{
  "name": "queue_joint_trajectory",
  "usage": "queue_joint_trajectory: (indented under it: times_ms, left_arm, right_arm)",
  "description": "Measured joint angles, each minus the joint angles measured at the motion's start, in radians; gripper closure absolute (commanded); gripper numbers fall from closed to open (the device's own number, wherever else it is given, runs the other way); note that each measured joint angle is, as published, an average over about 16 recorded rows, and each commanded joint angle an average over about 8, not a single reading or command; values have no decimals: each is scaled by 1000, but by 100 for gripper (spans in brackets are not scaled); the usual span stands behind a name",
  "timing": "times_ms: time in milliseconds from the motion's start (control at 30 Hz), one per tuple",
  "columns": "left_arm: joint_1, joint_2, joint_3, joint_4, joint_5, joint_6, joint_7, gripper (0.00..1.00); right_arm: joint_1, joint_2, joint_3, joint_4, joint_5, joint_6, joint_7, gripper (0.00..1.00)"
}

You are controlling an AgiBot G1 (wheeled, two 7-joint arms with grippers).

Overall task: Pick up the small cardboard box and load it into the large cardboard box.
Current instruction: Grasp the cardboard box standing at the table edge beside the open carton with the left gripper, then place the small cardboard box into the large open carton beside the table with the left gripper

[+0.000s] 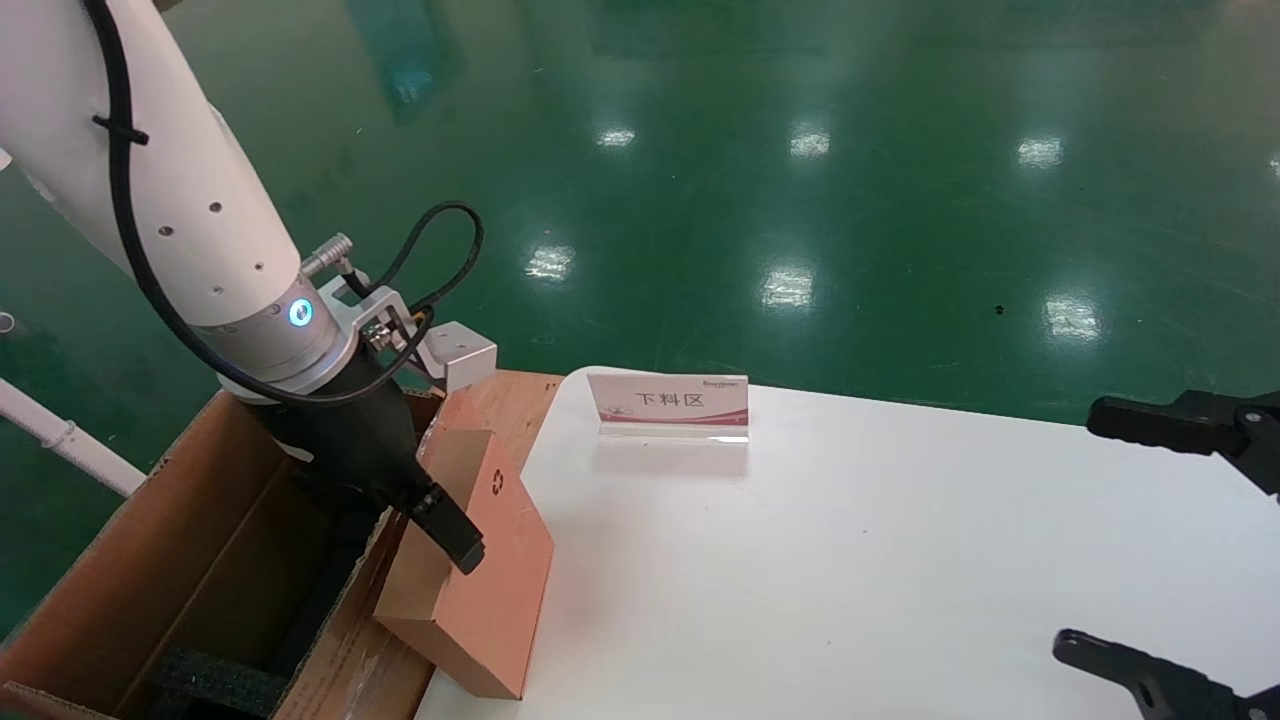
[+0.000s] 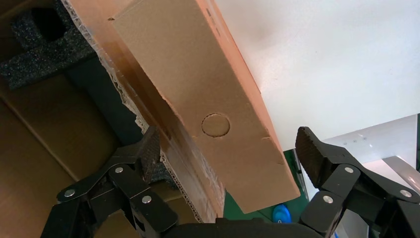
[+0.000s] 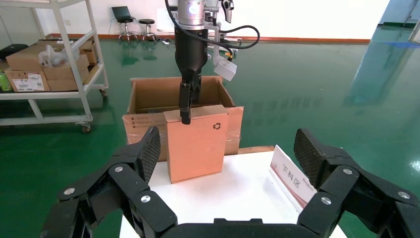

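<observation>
Small cardboard box (image 1: 480, 590) upright between large cardboard box (image 1: 200, 560) and sign (image 1: 668, 402).

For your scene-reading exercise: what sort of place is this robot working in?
Probably a factory or warehouse packing station: glossy green floor, wheeled rack holding cartons, and a white table with an area sign.

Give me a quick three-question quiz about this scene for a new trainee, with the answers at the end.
1. True or false: the flat orange-brown small cardboard box already lies inside the big brown corrugated large cardboard box.
2. Which end effector straddles the small box's top edge? A: left end effector. B: right end effector.
3. Fill in: the red-and-white sign stands on the white ____.

Key: 1 false, it stands at the edge of the table, outside the carton; 2 A; 3 table.
</observation>
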Motion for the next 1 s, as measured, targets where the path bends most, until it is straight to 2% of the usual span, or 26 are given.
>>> queue_joint_trajectory:
  times_ms: [1000]
  left_arm:
    - [-2,3,10,5,-4,-3,7,0]
  right_arm:
    - [0,0,-1,-1,1,0,-1,0]
